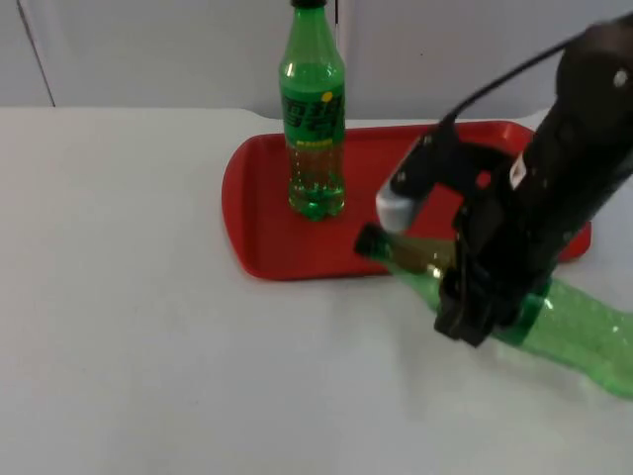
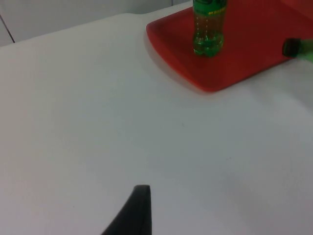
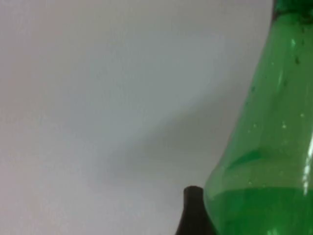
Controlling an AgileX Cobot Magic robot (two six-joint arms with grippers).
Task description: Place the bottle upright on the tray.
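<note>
A green bottle (image 1: 584,332) is held tilted above the table at the right. Its black cap (image 1: 370,240) reaches over the front rim of the red tray (image 1: 259,198). My right gripper (image 1: 485,312) comes down over the bottle's shoulder and is shut on it. In the right wrist view one black fingertip (image 3: 193,210) presses against the green bottle wall (image 3: 274,147). A second green bottle (image 1: 315,119) stands upright on the tray's left half. My left gripper (image 2: 138,210) waits over bare table left of the tray (image 2: 244,58); from there I see the standing bottle (image 2: 209,29) and the held bottle's cap (image 2: 292,47).
The white table stretches wide to the left and front of the tray. The grey partition wall stands close behind the tray. The right arm (image 1: 584,148) crosses over the tray's right half.
</note>
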